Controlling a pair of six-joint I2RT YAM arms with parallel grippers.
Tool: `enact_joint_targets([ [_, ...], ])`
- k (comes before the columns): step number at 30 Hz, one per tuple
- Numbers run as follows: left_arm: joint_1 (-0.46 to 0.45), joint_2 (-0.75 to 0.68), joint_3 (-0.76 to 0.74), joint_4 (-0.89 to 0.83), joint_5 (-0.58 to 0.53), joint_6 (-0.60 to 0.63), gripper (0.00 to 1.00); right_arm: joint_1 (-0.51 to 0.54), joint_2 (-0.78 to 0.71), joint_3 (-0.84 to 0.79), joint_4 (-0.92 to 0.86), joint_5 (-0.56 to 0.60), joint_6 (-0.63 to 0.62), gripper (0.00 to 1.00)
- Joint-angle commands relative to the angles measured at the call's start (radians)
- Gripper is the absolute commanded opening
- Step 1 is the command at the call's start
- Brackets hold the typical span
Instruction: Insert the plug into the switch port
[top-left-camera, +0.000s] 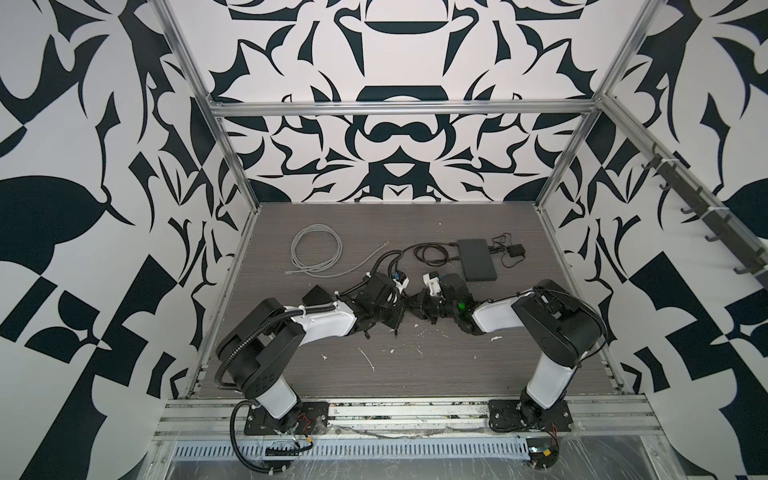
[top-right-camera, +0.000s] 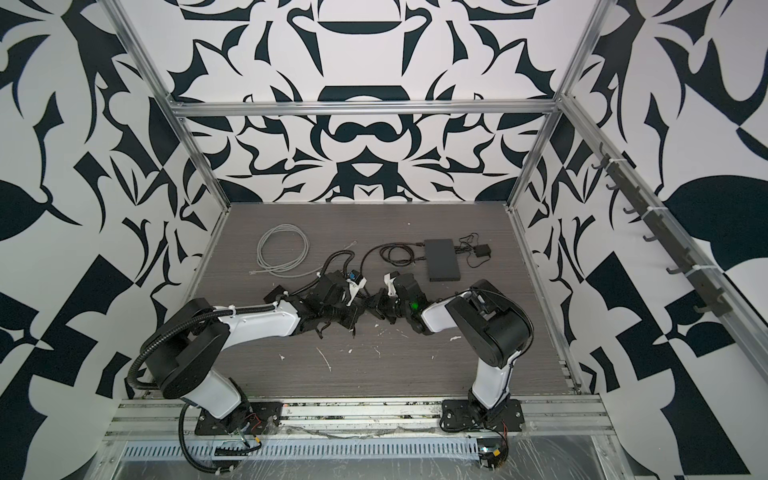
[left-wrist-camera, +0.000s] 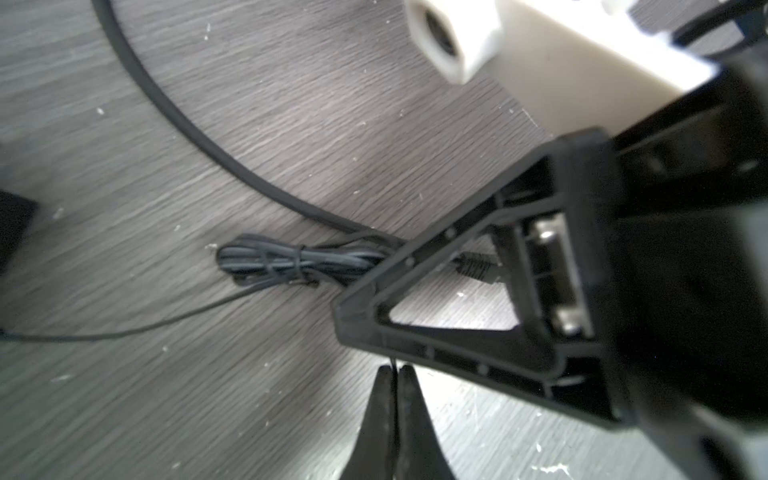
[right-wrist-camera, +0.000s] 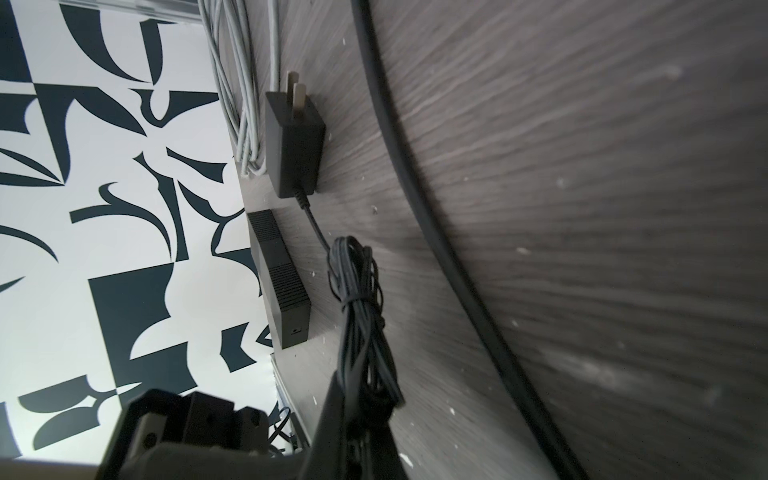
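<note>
- Right gripper (right-wrist-camera: 338, 384) rests with its jaws pressed together. In the right wrist view we see the tied cord bundle (right-wrist-camera: 357, 299) run down onto its black tip. We cannot tell whether any strand is pinched there.
- Left gripper (left-wrist-camera: 392, 372) is likewise closed, its two black fingers (left-wrist-camera: 376, 419) meeting tip to tip just beside the open-framed finger (left-wrist-camera: 457, 355) of the right gripper.
- We find the plug (left-wrist-camera: 478, 268) lying on the table (left-wrist-camera: 291, 124) at one end of the cord bundle (left-wrist-camera: 286, 262), glimpsed in the left wrist view through that open frame. It is not yet in the port (right-wrist-camera: 296, 332).
- In both top views the switch (top-left-camera: 476, 259) (top-right-camera: 442, 259) lies flat toward the table's left, partly hidden by the left arm. The left arm (top-left-camera: 328, 322) and right arm (top-left-camera: 494, 318) fold inward and meet at mid-table, nearer the front edge.
- Seen from the right wrist, the switch (right-wrist-camera: 282, 274) turns a narrow end toward us, with the small round port in it. A black adapter (right-wrist-camera: 293, 141) with two prongs sits past its other end, its cord leading to the bundle.
- A thick black cable (left-wrist-camera: 199, 139) curves across the wood-grain top in both wrist views (right-wrist-camera: 440, 249), and a grey cable (top-left-camera: 318, 249) lies coiled at the table's far left in the top views.
</note>
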Motion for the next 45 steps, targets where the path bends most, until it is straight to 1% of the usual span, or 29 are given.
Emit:
enact_joint_targets([
  [1, 0.015, -0.029, -0.016, -0.002, -0.032, -0.012, 0.16, -0.001, -0.041, -0.003, 0.038, 0.039, 0.015, 0.0],
  [2, 0.021, -0.034, -0.021, 0.0, -0.044, -0.021, 0.22, 0.0, -0.049, -0.002, 0.025, 0.051, 0.008, 0.0],
  [7, 0.028, -0.092, -0.073, 0.002, -0.038, -0.074, 0.42, -0.001, -0.07, 0.0, 0.004, 0.122, 0.012, 0.0],
  [8, 0.028, -0.114, -0.095, 0.004, -0.036, -0.09, 0.45, 0.0, -0.069, 0.005, 0.006, 0.132, 0.018, 0.0],
  [10, 0.028, -0.158, -0.139, 0.014, -0.022, -0.128, 0.48, 0.001, -0.062, 0.008, 0.023, 0.151, 0.036, 0.0],
  [14, 0.025, -0.225, -0.22, 0.064, 0.049, -0.224, 0.53, 0.006, -0.048, 0.02, 0.037, 0.187, 0.055, 0.0],
  [17, 0.014, -0.256, -0.261, 0.091, 0.065, -0.258, 0.55, 0.013, -0.043, 0.024, 0.046, 0.208, 0.068, 0.0],
  [19, 0.012, -0.253, -0.272, 0.104, 0.071, -0.267, 0.55, 0.02, -0.043, 0.023, 0.051, 0.219, 0.07, 0.0],
  [22, 0.002, -0.211, -0.259, 0.119, 0.071, -0.273, 0.56, 0.029, -0.045, 0.022, 0.051, 0.229, 0.073, 0.0],
  [25, -0.003, -0.153, -0.237, 0.152, 0.068, -0.286, 0.55, 0.032, -0.049, 0.019, 0.052, 0.235, 0.075, 0.0],
  [27, -0.004, -0.121, -0.229, 0.182, 0.08, -0.298, 0.52, 0.034, -0.051, 0.016, 0.048, 0.237, 0.076, 0.0],
  [30, -0.004, -0.098, -0.222, 0.199, 0.084, -0.31, 0.4, 0.034, -0.058, 0.014, 0.043, 0.24, 0.073, 0.0],
  [32, -0.004, -0.106, -0.229, 0.197, 0.081, -0.317, 0.34, 0.034, -0.064, 0.014, 0.033, 0.243, 0.067, 0.0],
  [38, -0.004, -0.162, -0.254, 0.161, 0.069, -0.309, 0.29, 0.034, -0.069, 0.013, 0.02, 0.251, 0.053, 0.0],
  [43, -0.004, -0.175, -0.259, 0.146, 0.071, -0.301, 0.24, 0.034, -0.069, 0.006, 0.028, 0.257, 0.056, 0.0],
  [45, -0.004, -0.176, -0.262, 0.148, 0.072, -0.3, 0.19, 0.035, -0.07, 0.007, 0.029, 0.256, 0.058, 0.0],
])
